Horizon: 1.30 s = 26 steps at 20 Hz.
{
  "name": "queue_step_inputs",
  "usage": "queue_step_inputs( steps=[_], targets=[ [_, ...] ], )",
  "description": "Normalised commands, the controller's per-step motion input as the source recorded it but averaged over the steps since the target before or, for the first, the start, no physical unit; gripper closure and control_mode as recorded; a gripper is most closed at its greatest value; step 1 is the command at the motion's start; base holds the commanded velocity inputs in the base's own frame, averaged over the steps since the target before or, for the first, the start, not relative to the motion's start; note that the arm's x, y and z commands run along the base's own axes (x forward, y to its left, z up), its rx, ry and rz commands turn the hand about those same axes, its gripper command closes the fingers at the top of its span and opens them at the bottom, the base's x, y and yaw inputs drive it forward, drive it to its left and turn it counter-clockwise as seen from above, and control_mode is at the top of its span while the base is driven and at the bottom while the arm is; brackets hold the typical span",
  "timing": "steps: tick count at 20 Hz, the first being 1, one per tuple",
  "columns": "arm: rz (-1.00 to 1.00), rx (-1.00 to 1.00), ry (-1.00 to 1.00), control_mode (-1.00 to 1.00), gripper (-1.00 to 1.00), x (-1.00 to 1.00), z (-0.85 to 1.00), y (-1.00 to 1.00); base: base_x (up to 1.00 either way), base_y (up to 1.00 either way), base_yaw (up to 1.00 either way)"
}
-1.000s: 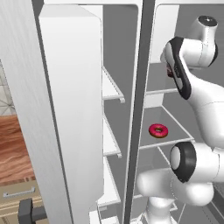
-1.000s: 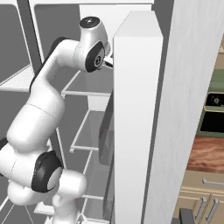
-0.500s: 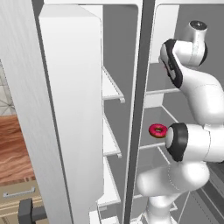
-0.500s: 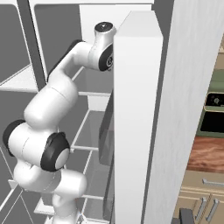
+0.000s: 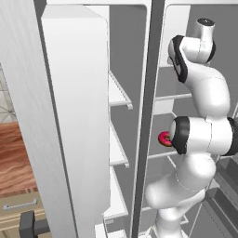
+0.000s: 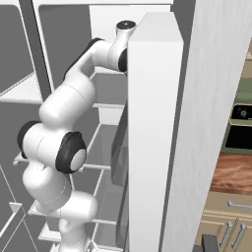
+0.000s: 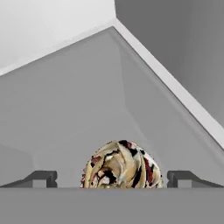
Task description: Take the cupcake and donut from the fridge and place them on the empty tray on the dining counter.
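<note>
The cupcake (image 7: 121, 165) sits on a pale grey fridge shelf (image 7: 78, 105), its swirled tan top flecked with dark brown, right between the two dark finger tips of the gripper (image 7: 112, 178), which stand wide apart on either side of it without touching. Behind it the shelf runs back to a corner with a white wall on the left and dark grey on the right. Lower down, the donut (image 5: 163, 138) lies on another shelf, half hidden behind the arm's elbow. The fridge (image 5: 74, 116) stands with both doors swung open, white shelves stacked inside. To the left a strip of reddish-brown wood top (image 5: 14, 158) shows; to the right, beige drawers (image 6: 231, 221) and a dark oven (image 6: 241, 133).
</note>
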Motion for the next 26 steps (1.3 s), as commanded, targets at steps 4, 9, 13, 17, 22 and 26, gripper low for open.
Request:
queue_step_inputs(
  steps=[4,9,13,17,22,26],
  targets=[
    [0.00,0.04,0.09,-1.00,-1.00,-0.14,-0.21,-0.06,0.00,0.00,0.00],
    [0.00,0.00,0.09,-1.00,-1.00,0.15,-0.47,-0.01,0.00,0.00,0.00],
    [0.00,0.01,0.02,-1.00,-1.00,0.19,-0.08,-0.04,0.00,0.00,0.00],
    [0.00,0.03,0.09,-1.00,-1.00,0.00,-0.21,0.00,0.00,0.00,0.00],
    [0.00,0.04,0.12,-1.00,-1.00,0.00,-0.32,0.07,0.00,0.00,0.00],
    [0.00,0.01,0.03,-1.00,-1.00,0.17,-0.48,0.08,0.00,0.00,0.00]
  ],
)
